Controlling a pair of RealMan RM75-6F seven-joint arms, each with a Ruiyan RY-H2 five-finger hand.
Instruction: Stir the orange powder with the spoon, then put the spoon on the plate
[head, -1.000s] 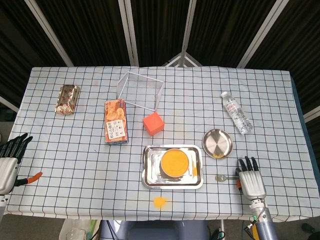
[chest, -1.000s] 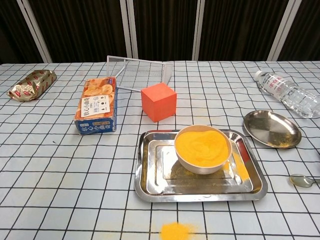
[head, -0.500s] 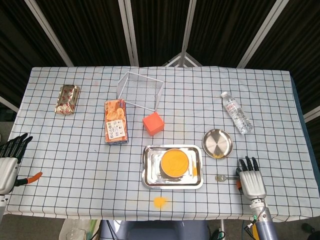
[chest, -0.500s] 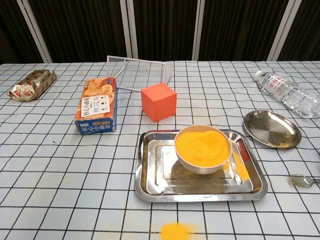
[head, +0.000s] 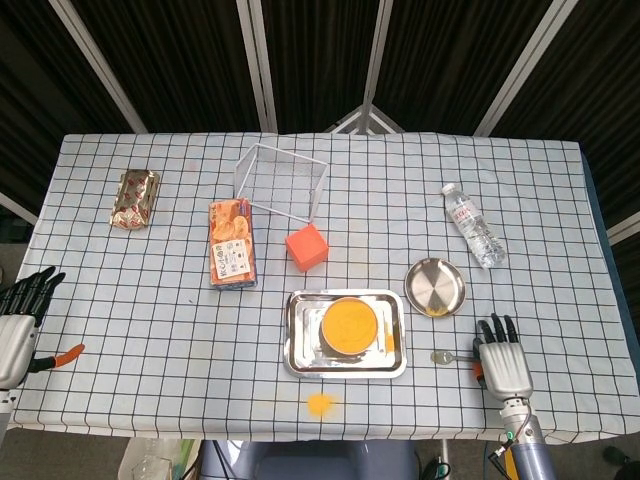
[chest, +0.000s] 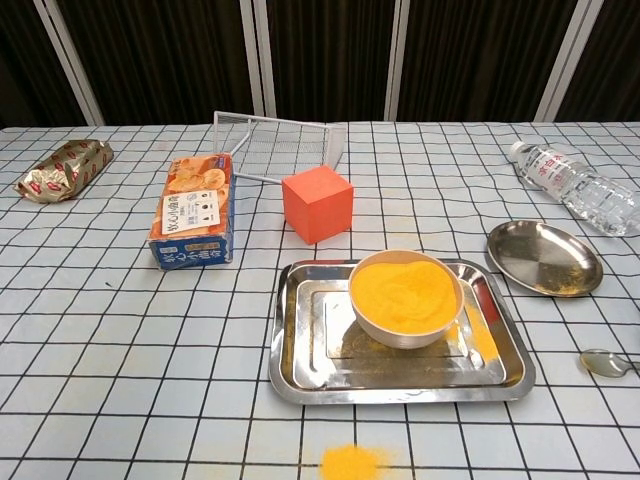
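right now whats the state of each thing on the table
bowl of orange powder: full, upright in the steel tray
metal spoon: flat on the cloth beside the right hand
round steel plate: nothing but powder traces
clear water bottle: on its side
biscuit box: lying flat
left hand: holds nothing

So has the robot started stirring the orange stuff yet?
Not yet. The spoon lies on the table, with the right hand at its handle end; whether it touches is unclear. The orange powder sits in its bowl on the tray. Stirring is left, then putting the spoon on the plate.
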